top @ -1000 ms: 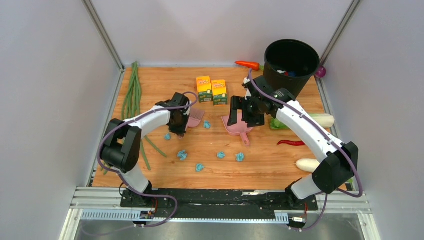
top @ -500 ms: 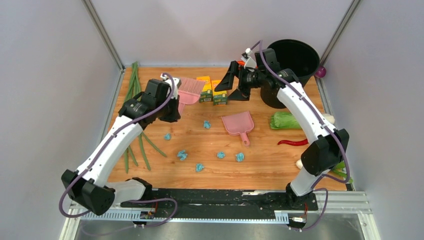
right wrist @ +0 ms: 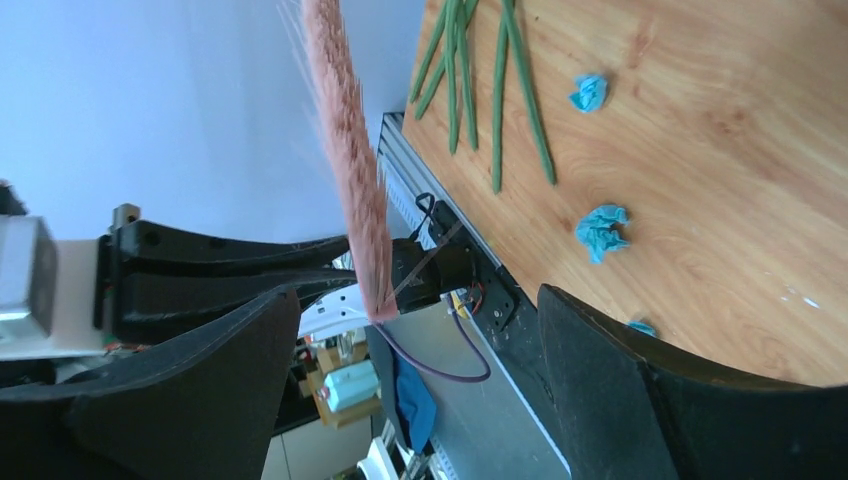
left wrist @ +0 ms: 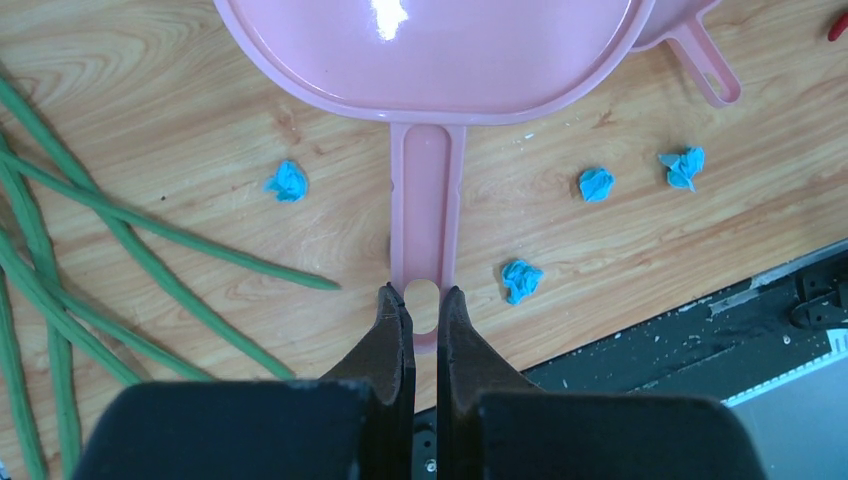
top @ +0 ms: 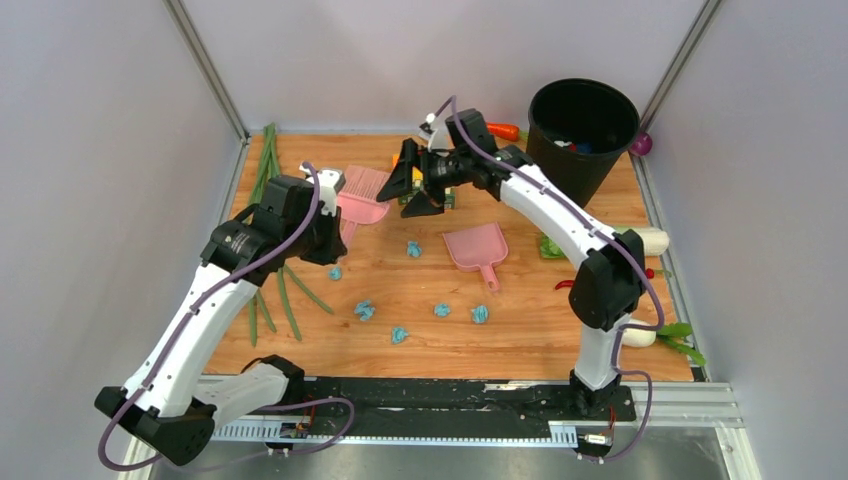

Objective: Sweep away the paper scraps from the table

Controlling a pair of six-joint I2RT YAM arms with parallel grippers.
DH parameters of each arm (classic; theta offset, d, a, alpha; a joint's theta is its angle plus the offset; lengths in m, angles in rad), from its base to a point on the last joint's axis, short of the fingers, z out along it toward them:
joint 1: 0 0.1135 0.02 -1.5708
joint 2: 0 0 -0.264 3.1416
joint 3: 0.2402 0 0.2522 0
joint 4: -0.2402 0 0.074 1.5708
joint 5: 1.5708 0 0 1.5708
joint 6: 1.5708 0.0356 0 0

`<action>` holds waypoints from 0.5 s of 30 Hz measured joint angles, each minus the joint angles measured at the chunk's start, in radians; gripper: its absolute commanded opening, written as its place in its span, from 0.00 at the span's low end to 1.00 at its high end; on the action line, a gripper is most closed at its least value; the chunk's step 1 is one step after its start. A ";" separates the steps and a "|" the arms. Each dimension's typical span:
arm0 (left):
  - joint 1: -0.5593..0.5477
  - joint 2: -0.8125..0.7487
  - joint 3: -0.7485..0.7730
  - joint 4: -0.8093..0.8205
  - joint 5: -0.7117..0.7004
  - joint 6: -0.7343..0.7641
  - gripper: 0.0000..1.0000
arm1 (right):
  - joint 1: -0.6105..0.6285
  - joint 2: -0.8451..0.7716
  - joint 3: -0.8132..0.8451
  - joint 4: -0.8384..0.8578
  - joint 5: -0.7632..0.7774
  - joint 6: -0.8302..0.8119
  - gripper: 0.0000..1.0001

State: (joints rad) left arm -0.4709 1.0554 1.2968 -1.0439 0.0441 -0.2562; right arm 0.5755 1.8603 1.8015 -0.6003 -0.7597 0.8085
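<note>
Several light-blue paper scraps (top: pixel 364 310) lie on the wooden table (top: pixel 540 335), left of and in front of the pink dustpan (top: pixel 477 248). My left gripper (top: pixel 335 238) is shut on the handle end of a pink brush (top: pixel 358 195) and holds it raised over the table's back left. In the left wrist view the gripper (left wrist: pixel 424 300) pinches the brush handle (left wrist: pixel 427 200), with scraps (left wrist: pixel 521 279) below. My right gripper (top: pixel 416 187) is open and empty beside the brush head, over the yellow boxes. In the right wrist view the brush bristles (right wrist: pixel 345 130) stand between the open fingers (right wrist: pixel 600 350).
A black bucket (top: pixel 580 120) stands at the back right. Green beans (top: pixel 265 190) lie along the left edge. Yellow boxes (top: pixel 440 198) sit at the back, partly hidden. A carrot (top: pixel 503 130), lettuce (top: pixel 548 246), a red chili (top: pixel 566 285) and white radishes (top: pixel 652 240) lie on the right.
My right gripper left the dustpan on the table, rose and swung left to beside the brush. My left arm lifted the brush to the back, then shifted it slightly left.
</note>
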 measured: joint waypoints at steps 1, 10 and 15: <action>0.000 -0.006 0.000 -0.006 0.001 0.000 0.00 | 0.016 0.016 0.006 0.001 -0.002 0.002 0.88; -0.001 -0.015 0.000 -0.046 0.048 0.004 0.00 | 0.096 0.091 0.057 0.018 -0.026 0.002 0.31; -0.001 -0.025 0.000 -0.056 0.066 0.005 0.15 | 0.095 0.091 0.057 0.022 -0.040 0.000 0.00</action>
State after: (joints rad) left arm -0.4717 1.0306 1.2968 -1.1000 0.1104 -0.2508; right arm 0.6708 1.9511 1.8587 -0.5781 -0.8001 0.8089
